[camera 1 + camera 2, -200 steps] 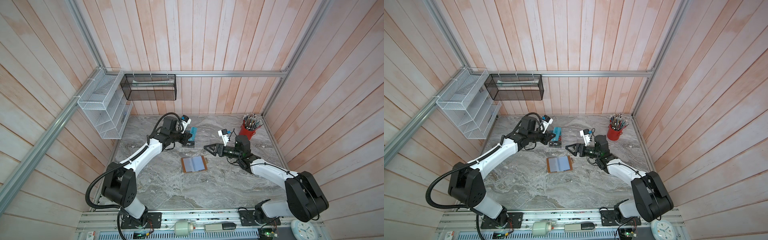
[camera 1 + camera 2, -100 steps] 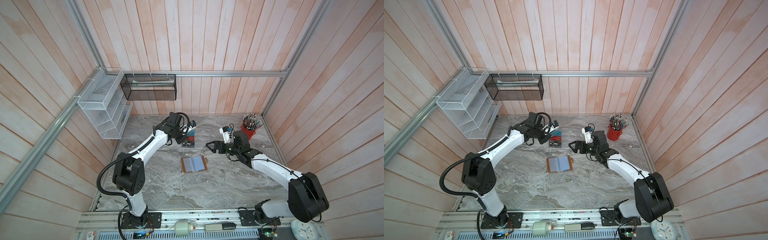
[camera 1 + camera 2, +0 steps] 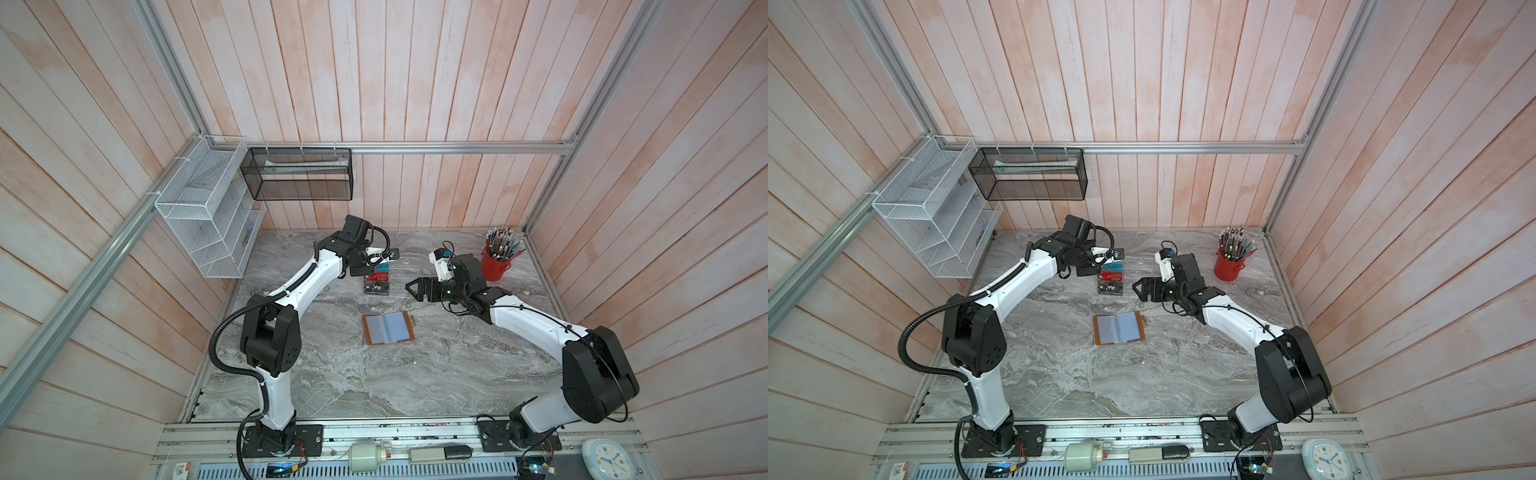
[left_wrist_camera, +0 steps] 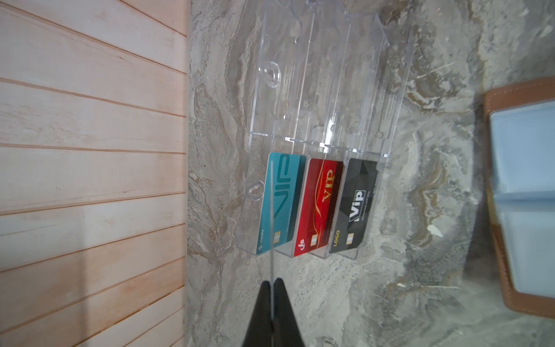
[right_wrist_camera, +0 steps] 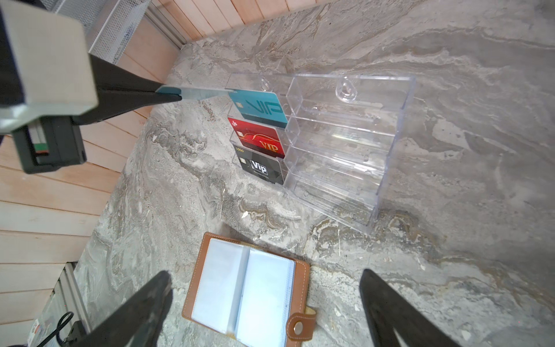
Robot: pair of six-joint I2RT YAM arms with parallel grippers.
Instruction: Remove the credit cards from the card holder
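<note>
Left gripper (image 5: 177, 95) is clamping a thin teal card (image 5: 204, 91) edge-on, the card sticking out ahead of the jaws toward the clear acrylic rack (image 5: 339, 144), where teal, red and black VIP cards (image 5: 258, 141) are sitting. Right gripper (image 5: 265, 275) is hovering, jaws gaping wide, with the open card holder (image 5: 243, 288) lying on the table between them.

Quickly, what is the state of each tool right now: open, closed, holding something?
Left tool: closed, holding a thin teal plastic card by its end.
Right tool: open, holding nothing.
</note>
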